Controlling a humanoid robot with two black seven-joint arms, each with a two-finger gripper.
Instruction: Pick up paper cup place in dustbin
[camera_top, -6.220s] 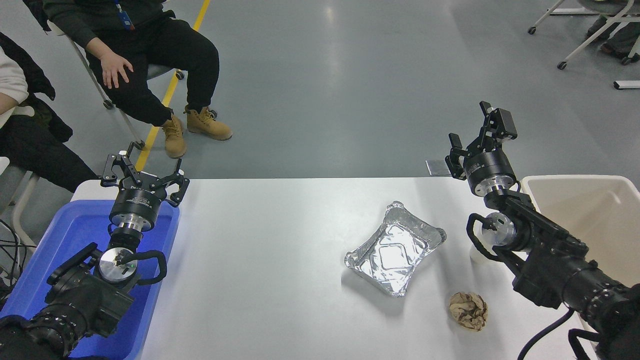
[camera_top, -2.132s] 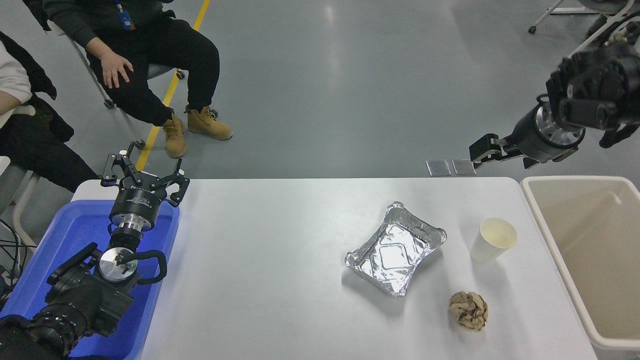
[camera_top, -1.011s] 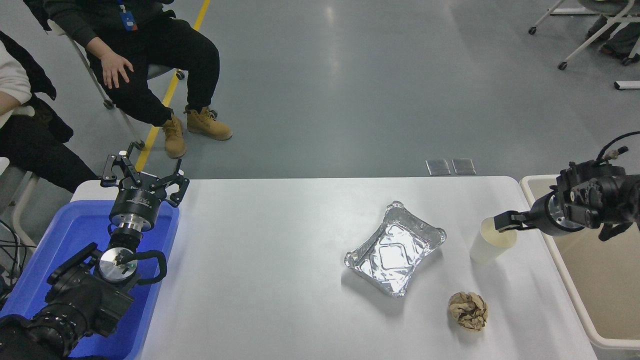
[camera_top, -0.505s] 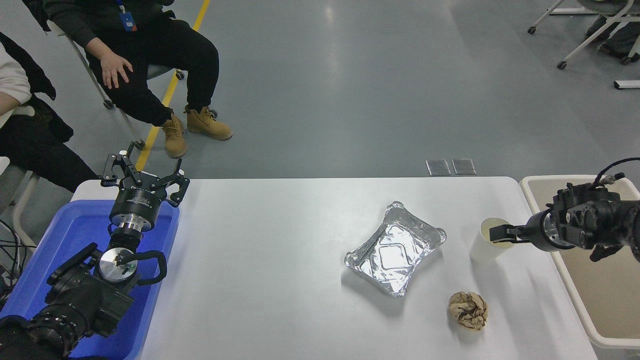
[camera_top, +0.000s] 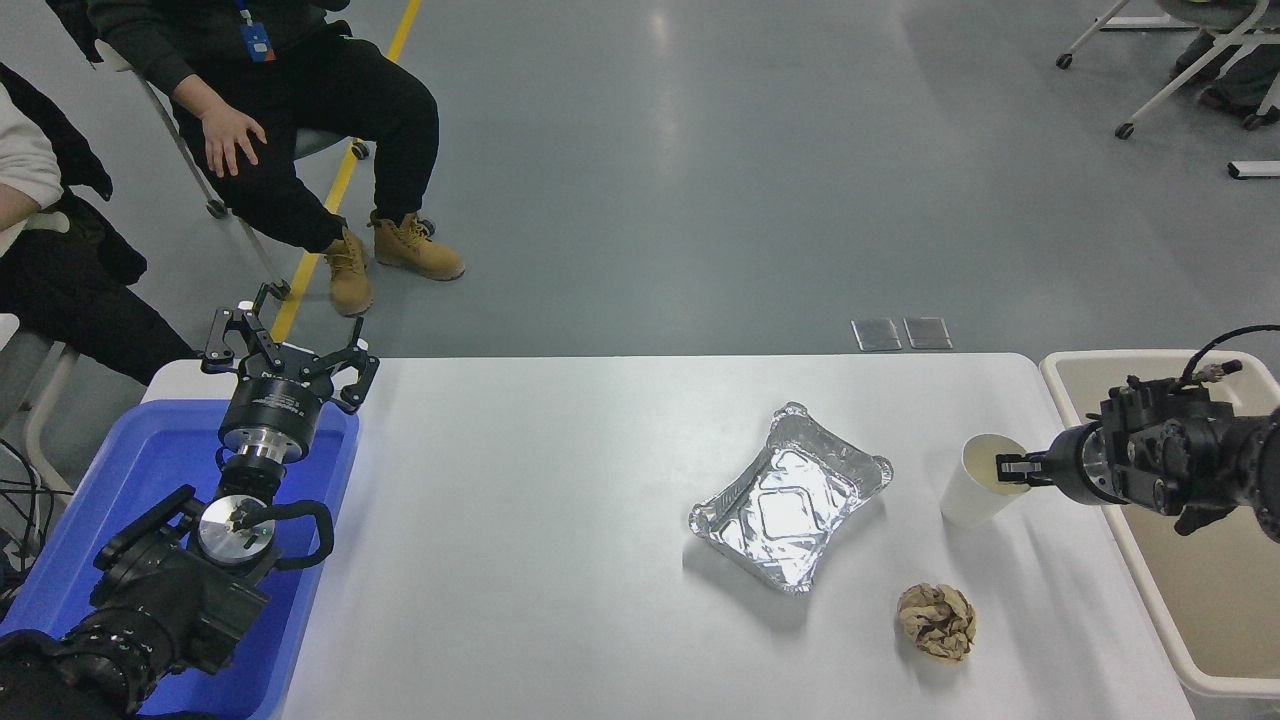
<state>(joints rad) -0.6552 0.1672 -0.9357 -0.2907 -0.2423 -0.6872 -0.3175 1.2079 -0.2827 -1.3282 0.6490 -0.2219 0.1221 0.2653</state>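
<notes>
The paper cup (camera_top: 972, 494), white with a pale yellowish inside, stands on the white table (camera_top: 560, 560) near its right edge. My right gripper (camera_top: 1008, 467) reaches steeply down from the right, over the dustbin, and its thin fingertips are pinched on the near right side of the cup's rim. The dustbin (camera_top: 1150, 605), a large beige bin with a thick rim, stands just right of the table. My left gripper (camera_top: 290, 358) is parked above the blue bin at the lower left with its fingers spread open.
A foil tray (camera_top: 790, 497) lies left of the cup and a crumpled brown paper ball (camera_top: 936, 621) lies in front of it. A blue bin (camera_top: 120, 470) stands at the table's left end. People sit at the far left.
My right arm swung up and out, then came down steeply from the right to the cup. In the last half second its fingertips drew together on the cup's rim. The left arm stayed still.
</notes>
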